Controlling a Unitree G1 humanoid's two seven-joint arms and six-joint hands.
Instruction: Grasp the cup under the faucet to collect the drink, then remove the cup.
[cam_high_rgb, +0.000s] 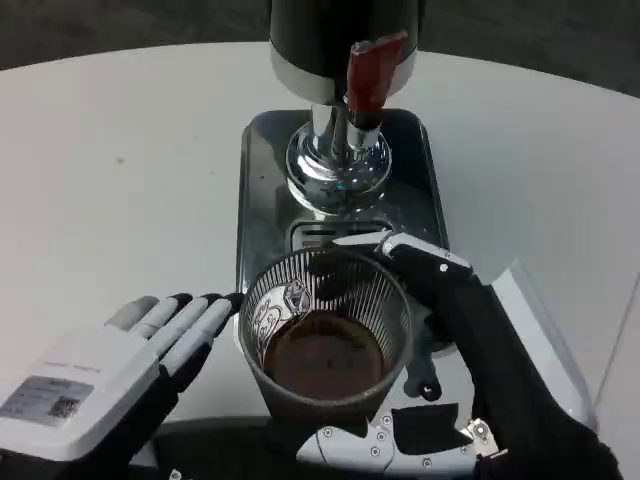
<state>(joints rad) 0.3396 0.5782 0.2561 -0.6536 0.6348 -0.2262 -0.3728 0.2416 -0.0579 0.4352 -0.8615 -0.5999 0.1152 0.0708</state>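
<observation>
The cup (325, 335), a clear ribbed tumbler, is held in the air, nearer than the shiny metal tray (262, 190), and already holds a shallow pool of dark drink in its bottom, so the collecting part of the task looks done or nearly so. It sits nearer the camera than the faucet (368, 85), whose red lever and chrome spout rise at the far end of the tray below the dark body of the dispenser (310, 35); the rim is already drawn clear of the spout. No stream of liquid shows between spout and cup. The right hand (455, 330) wraps the cup's right side, one finger curving along the far rim and the dark palm pressed close against the wall, so I judge it to be gripping the cup, though the contact on the near side is hidden. The left hand (130, 355) is held just beside the cup above the white table (110, 170), its fingers straight and laid side by side, tips almost at the glass, holding nothing. What is left, by my reading, is the rest of the removal: setting the cup down elsewhere without spilling
</observation>
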